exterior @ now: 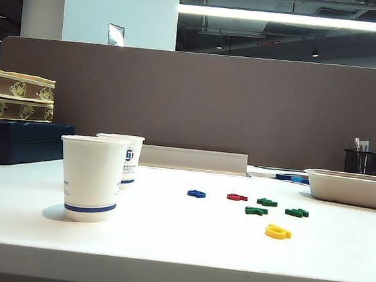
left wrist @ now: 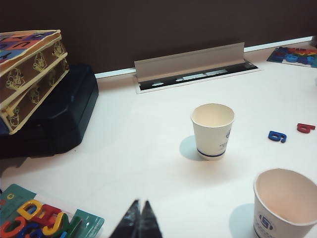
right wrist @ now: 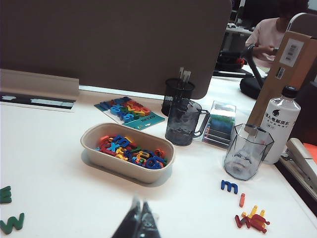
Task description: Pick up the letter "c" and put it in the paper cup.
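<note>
The letter "c" shows in none of the views. The paper cup (exterior: pixel 91 178), white with a dark blue band at its base, stands upright at the front left of the table. In the left wrist view it is the nearer cup (left wrist: pixel 285 208), and its floor is hidden. My left gripper (left wrist: pixel 140 206) hangs above the table short of that cup, shut with nothing between its fingers. My right gripper (right wrist: pixel 140 206) is also shut and empty, over bare table near the beige tray (right wrist: pixel 94 158) of letters. Neither gripper appears in the exterior view.
A second white cup (exterior: pixel 129 158) stands behind the first. Loose blue (exterior: pixel 196 194), dark red (exterior: pixel 236 197), green (exterior: pixel 266 202) and yellow (exterior: pixel 277 232) letters lie mid-table. Boxes (exterior: pixel 14 99) sit at the back left. A mug (right wrist: pixel 182 123), glass (right wrist: pixel 246 151) and bottle (right wrist: pixel 280 126) stand on the right.
</note>
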